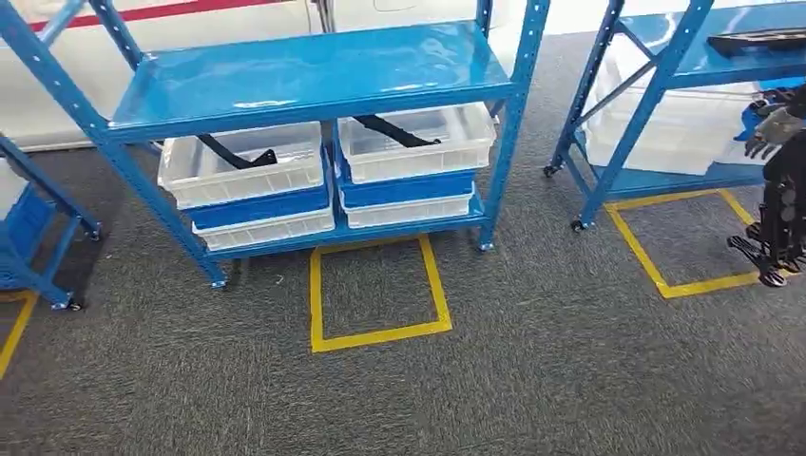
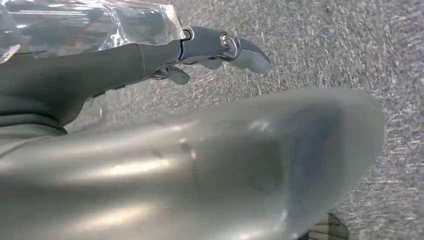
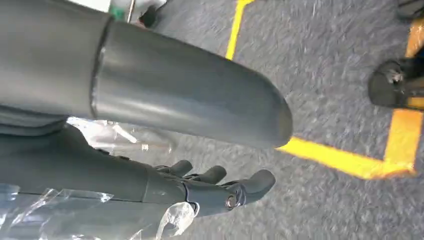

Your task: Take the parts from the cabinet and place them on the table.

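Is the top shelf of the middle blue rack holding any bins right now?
No, the top shelf of the middle blue rack is bare, while the white bins sit on the level below it.

Bright, even light shines off the blue shelf [image 1: 314,71]. The wrist pictures are blurry, and the carpet [image 2: 350,60] looks smeared.

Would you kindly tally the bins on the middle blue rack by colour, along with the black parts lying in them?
White bins: 4
Blue bins: 2
Black parts: 2
Total: 8
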Controlling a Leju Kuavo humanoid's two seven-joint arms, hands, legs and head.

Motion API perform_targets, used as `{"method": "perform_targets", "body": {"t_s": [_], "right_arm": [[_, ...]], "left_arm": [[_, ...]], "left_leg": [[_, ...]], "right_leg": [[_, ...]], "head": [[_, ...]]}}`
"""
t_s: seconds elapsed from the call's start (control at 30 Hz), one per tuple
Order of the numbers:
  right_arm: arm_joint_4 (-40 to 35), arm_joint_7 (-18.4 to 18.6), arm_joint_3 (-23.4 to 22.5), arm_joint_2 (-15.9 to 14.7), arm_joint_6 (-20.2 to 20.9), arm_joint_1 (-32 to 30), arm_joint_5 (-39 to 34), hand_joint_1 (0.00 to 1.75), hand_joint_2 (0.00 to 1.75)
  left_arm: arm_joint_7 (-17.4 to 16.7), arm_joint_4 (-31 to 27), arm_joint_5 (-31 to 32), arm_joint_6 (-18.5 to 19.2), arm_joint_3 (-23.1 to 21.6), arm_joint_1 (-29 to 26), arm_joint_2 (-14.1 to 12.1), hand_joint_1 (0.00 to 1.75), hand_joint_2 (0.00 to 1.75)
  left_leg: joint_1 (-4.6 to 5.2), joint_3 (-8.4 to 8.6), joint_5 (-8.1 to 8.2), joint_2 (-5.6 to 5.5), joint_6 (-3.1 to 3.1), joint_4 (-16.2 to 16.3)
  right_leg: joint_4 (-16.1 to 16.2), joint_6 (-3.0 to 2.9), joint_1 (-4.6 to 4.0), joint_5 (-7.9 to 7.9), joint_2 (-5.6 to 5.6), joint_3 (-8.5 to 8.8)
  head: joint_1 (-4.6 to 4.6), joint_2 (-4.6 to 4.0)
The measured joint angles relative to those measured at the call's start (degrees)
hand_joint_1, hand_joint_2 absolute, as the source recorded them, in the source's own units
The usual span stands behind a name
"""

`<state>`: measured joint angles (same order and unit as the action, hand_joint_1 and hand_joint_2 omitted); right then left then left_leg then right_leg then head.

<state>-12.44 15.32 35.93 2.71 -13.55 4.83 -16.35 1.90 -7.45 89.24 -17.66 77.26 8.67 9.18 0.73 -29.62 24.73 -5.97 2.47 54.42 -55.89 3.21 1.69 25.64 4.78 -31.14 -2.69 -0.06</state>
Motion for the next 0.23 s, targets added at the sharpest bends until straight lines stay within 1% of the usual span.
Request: {"method": "perform_targets", "body": {"t_s": [0.03, 0.07, 0.1, 0.13, 0.17, 0.2, 0.23], "right_arm": [[0.00, -0.02, 0.02, 0.04, -0.02, 0.07, 0.02, 0.00, 0.00], [0.00, -0.09, 0.00, 0.00, -0.02, 0.17, 0.02, 0.00, 0.00], [0.00, -0.09, 0.02, 0.02, -0.02, 0.26, 0.04, 0.00, 0.00], [0.00, -0.09, 0.02, 0.07, 0.00, 0.40, 0.04, 0.00, 0.00], [0.00, 0.04, 0.02, 0.07, -0.02, 0.29, 0.06, 0.00, 0.00], [0.02, 0.09, 0.02, 0.04, 0.00, 0.03, 0.06, 0.00, 0.00], [0.02, 0.11, 0.02, 0.04, 0.00, -0.15, 0.04, 0.00, 0.00]], "left_arm": [[-0.02, 0.00, 0.00, 0.02, 0.00, -0.02, -0.02, 0.00, 0.00], [0.00, 0.00, 0.00, 0.04, -0.02, -0.02, -0.02, 0.00, 0.00], [0.00, 0.00, 0.00, 0.02, 0.00, -0.05, -0.02, 0.00, 0.00], [-0.02, 0.00, -0.02, 0.02, 0.00, -0.08, -0.04, 0.00, 0.00], [-0.02, 0.04, -0.02, 0.02, 0.00, -0.17, 0.00, 0.00, 0.00], [-0.04, 0.04, 0.00, 0.02, 0.00, 0.00, 0.00, 0.00, 0.00], [-0.07, 0.04, 0.09, 0.02, 0.00, 0.19, -0.02, 0.00, 0.00]], "left_leg": [[-0.37, -0.29, -0.04, -0.39, -0.04, -0.09], [-0.42, -0.29, -0.06, -0.65, -0.10, -0.18], [-0.53, -0.34, -0.06, -1.20, -0.19, -0.18], [-0.74, -0.42, 0.19, -1.68, -0.42, 0.21], [-0.48, -0.85, 1.07, 1.14, -0.78, 1.60], [-0.55, -2.78, 3.03, 3.63, -1.17, 5.40], [-0.74, -5.45, 5.25, 4.65, -1.47, 10.40]], "right_leg": [[-0.42, -0.46, -0.13, 0.04, -0.58, -0.32], [-0.48, -0.75, -0.42, 0.20, -0.91, -0.28], [-0.50, -1.21, -0.56, 0.29, -1.44, -0.25], [-0.31, -1.66, -0.08, 0.20, -2.37, -0.12], [-0.27, -1.85, -0.31, 0.29, -2.93, 0.11], [-0.26, -2.17, -0.35, 0.45, -3.69, 0.19], [-0.27, -2.36, -0.51, 0.56, -4.48, 0.20]], "head": [[-0.11, 0.02], [-0.19, 0.02], [-0.13, 0.00], [-0.19, 0.02], [-0.23, 0.02], [-0.39, 0.02], [-0.41, 0.02]]}}
